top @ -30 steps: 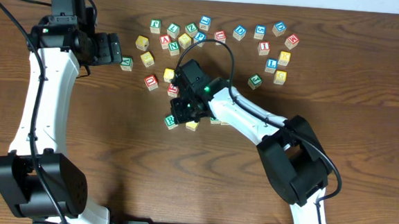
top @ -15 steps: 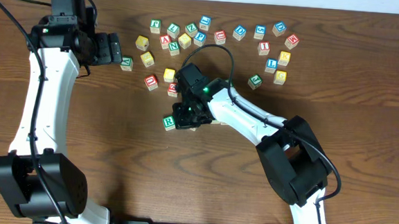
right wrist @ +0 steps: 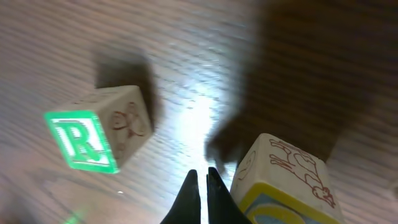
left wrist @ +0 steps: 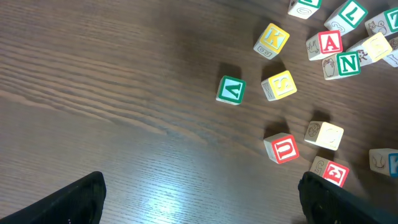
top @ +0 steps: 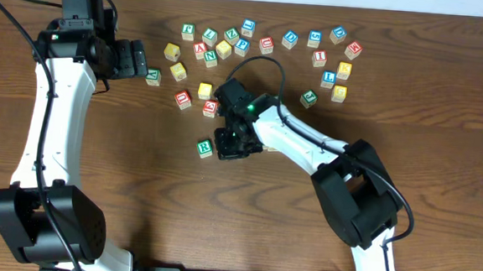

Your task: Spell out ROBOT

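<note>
A green R block (top: 205, 147) lies alone on the table; the right wrist view shows it (right wrist: 93, 137) left of my fingertips. My right gripper (top: 232, 146) is low over the table just right of it, fingers shut on nothing (right wrist: 200, 177). A yellow-framed block (right wrist: 283, 183) touches the right finger's outer side. My left gripper (top: 143, 62) hovers at the upper left, wide open and empty (left wrist: 202, 199). Several loose letter blocks (top: 268, 45) lie across the far side.
In the left wrist view lie a green block (left wrist: 231, 89), yellow K (left wrist: 271, 40), yellow S (left wrist: 278, 85), red U (left wrist: 282, 149) and a red block (left wrist: 329, 171) by the right finger. A green block (top: 153, 77) sits under the left gripper.
My right gripper has moved a little right and toward the front, away from the R block, which now lies apart. The yellow block is now under the gripper. The left arm has not moved.
</note>
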